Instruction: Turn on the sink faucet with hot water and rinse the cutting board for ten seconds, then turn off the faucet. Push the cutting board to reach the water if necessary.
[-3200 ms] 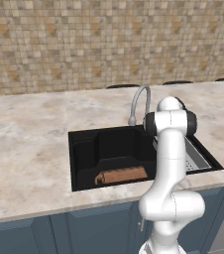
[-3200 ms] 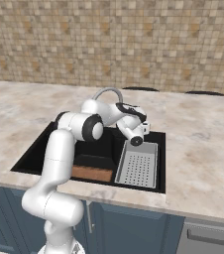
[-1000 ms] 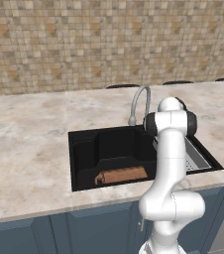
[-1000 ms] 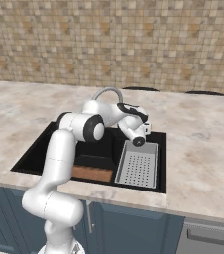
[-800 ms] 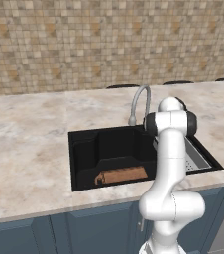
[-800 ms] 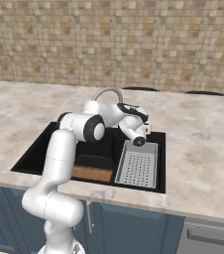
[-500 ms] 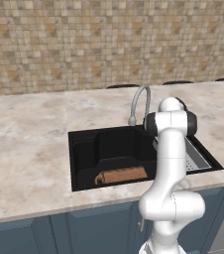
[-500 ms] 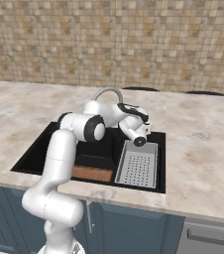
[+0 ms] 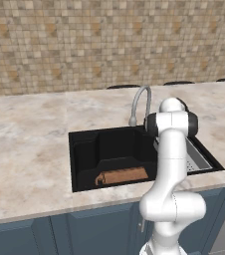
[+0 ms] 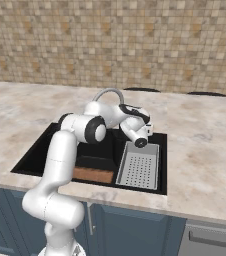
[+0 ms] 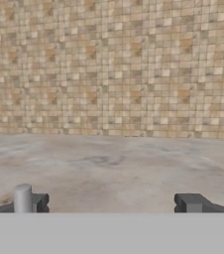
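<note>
Two fingers [image 11: 193, 202] spread wide toward tiled wall, base views adding cutting board [image 9: 122, 176] in sink [image 9: 84, 149]

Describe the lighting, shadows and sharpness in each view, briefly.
Left base view: flat, even rendered light with no glare; the sink is matte black, yet the cutting board stays readable. Right base view: equally even, with soft shading under the gripper above the grey tray. Hand view: softer, slightly blurred tiles and counter; the fingertips are set wide apart.
</note>
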You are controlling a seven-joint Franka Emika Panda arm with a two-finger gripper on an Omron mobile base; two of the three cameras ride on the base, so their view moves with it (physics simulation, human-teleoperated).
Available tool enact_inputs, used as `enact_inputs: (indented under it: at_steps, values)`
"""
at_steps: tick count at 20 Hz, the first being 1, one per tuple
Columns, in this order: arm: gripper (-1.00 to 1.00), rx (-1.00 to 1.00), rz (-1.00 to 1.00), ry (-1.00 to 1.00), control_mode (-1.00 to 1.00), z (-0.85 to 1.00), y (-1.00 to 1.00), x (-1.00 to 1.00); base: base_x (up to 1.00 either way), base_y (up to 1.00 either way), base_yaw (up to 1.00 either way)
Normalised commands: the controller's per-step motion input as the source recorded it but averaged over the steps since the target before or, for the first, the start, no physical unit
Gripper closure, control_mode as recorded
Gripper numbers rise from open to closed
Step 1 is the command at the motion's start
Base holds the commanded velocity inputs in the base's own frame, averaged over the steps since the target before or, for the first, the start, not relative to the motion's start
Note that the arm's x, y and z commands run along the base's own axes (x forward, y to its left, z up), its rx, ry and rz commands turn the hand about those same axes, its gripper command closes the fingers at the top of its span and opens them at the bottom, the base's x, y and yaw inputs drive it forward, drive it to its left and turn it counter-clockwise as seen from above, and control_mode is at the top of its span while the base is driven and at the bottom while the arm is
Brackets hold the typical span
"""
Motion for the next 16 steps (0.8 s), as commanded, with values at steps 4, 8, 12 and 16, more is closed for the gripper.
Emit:
enact_inputs:
  at_steps: [4, 8, 12, 16]
  values:
    - [-1.0, 0.0, -0.01, 0.0, -1.0, 0.0, -0.08, -0.04, 0.0, 0.0, 0.0]
    - [-1.0, 0.0, 0.0, 0.0, -1.0, 0.0, -0.11, -0.16, 0.0, 0.0, 0.0]
    - [-1.0, 0.0, 0.0, 0.0, -1.0, 0.0, -0.13, -0.23, 0.0, 0.0, 0.0]
    - [-1.0, 0.0, 0.0, 0.0, -1.0, 0.0, -0.17, -0.24, 0.0, 0.0, 0.0]
